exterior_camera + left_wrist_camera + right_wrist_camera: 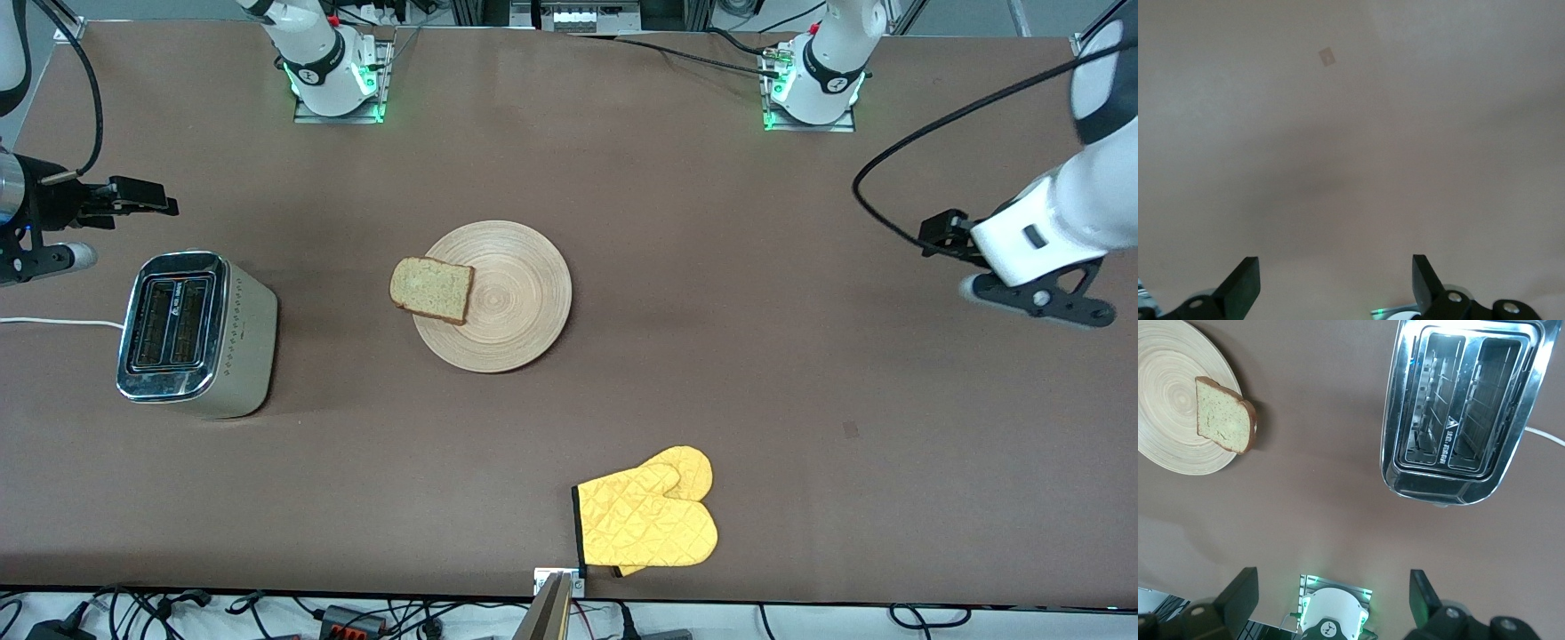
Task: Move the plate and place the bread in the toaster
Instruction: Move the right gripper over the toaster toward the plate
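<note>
Plate: round pale-wood plate [511,298], mid brown table [622,178].
Toaster: chrome-topped beige toaster [196,333], near the right arm's edge.
Bread: brown-crusted speckled slice [432,289] overhanging plate's rim (toaster side).
My left gripper [1336,280]: wide, empty, over bare table.
My right gripper [1333,593]: wide, empty, above toaster's end.

1. White rounded arm links, black ring bands at each joint
2. Green lights glowing at both square metal base plates
3. Black cables looping along the arms
4. Black two-finger grippers, left gripper [1335,283] and right gripper [1331,597], flat angular fingertips, round screw bosses
</note>
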